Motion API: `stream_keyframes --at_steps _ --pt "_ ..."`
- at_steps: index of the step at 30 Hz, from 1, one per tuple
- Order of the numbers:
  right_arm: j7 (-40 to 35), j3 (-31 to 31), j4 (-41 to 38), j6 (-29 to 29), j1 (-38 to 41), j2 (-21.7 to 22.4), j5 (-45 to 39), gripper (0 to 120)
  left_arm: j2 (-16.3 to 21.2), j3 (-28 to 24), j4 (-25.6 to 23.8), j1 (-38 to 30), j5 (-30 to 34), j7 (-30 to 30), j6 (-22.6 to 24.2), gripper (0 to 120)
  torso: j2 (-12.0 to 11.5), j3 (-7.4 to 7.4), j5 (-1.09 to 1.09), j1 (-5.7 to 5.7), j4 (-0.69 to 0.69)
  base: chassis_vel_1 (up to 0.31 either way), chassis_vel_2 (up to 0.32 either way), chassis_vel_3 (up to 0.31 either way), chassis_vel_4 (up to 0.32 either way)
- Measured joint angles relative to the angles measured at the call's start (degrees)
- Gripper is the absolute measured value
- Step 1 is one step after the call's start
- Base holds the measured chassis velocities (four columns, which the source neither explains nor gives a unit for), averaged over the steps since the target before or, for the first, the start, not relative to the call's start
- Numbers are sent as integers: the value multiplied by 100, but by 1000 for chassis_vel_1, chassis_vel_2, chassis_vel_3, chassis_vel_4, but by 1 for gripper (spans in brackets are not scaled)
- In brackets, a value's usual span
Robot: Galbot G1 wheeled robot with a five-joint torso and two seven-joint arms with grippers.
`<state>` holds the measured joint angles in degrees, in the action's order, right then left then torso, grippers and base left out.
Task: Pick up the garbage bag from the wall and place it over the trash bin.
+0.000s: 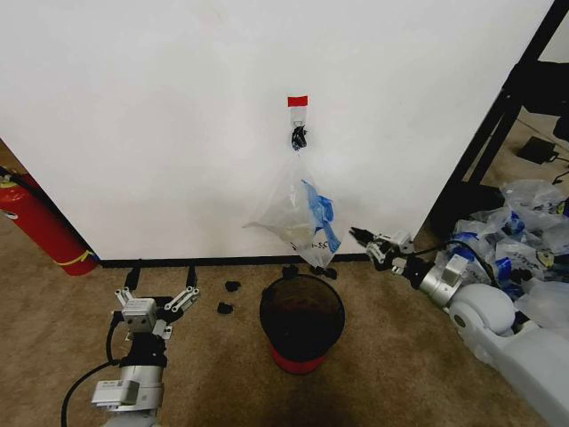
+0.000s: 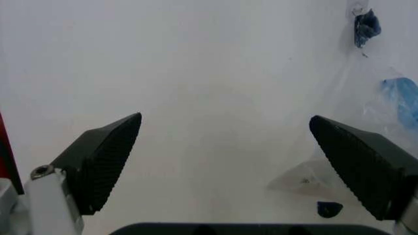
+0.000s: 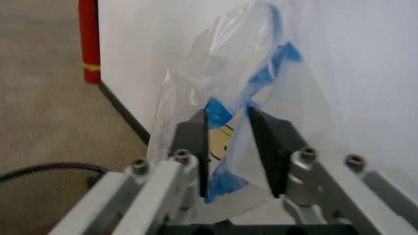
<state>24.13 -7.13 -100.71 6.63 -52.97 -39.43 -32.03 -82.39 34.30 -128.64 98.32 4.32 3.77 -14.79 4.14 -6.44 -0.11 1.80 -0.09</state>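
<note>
The garbage bag (image 1: pixel 300 213), translucent white with blue print, hangs by its dark knotted handles from a hook under red tape on the wall (image 1: pixel 160 107). Directly below stands the trash bin (image 1: pixel 302 318), dark mesh with a red base. My right gripper (image 1: pixel 357 236) reaches in low from the right, its tips just short of the bag's lower right side. In the right wrist view that gripper (image 3: pixel 226 115) has a narrow gap between its fingers, with the bag (image 3: pixel 242 73) right in front. My left gripper (image 1: pixel 162 271) hovers wide open by the baseboard. The left wrist view has the gripper (image 2: pixel 225 122) facing the wall.
A red fire extinguisher (image 1: pixel 40 227) leans at the wall's left end. A heap of clear-and-blue plastic bags (image 1: pixel 524 231) lies at the right, in front of a black frame (image 1: pixel 498 116). Small black bits (image 1: pixel 229 298) lie on the carpet left of the bin.
</note>
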Motion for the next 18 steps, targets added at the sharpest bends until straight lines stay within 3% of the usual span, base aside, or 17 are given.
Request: stream_keyframes --at_steps 5,7,12,14,18 --pt "-133 501 400 -43 674 -197 857 48 -13 44 65 0 14 9 -25 100 0 0 0 0 1 0 0 0 0" --pt "-135 540 442 -37 723 -215 906 50 -17 46 67 0 14 11 -26 100 0 0 0 0 1 0 0 0 0" --pt "-295 1015 761 -17 1158 -429 1120 74 -56 56 94 -22 22 23 -31 100 0 0 1 0 0 0 0 0 0" --pt "-300 1051 791 -19 1185 -447 1134 76 -60 57 100 -26 22 24 -31 100 0 0 0 0 0 0 0 0 0" --pt "-304 1236 953 -48 1309 -508 1196 93 -101 52 130 -37 18 26 -31 100 0 0 1 0 0 0 0 0 0"
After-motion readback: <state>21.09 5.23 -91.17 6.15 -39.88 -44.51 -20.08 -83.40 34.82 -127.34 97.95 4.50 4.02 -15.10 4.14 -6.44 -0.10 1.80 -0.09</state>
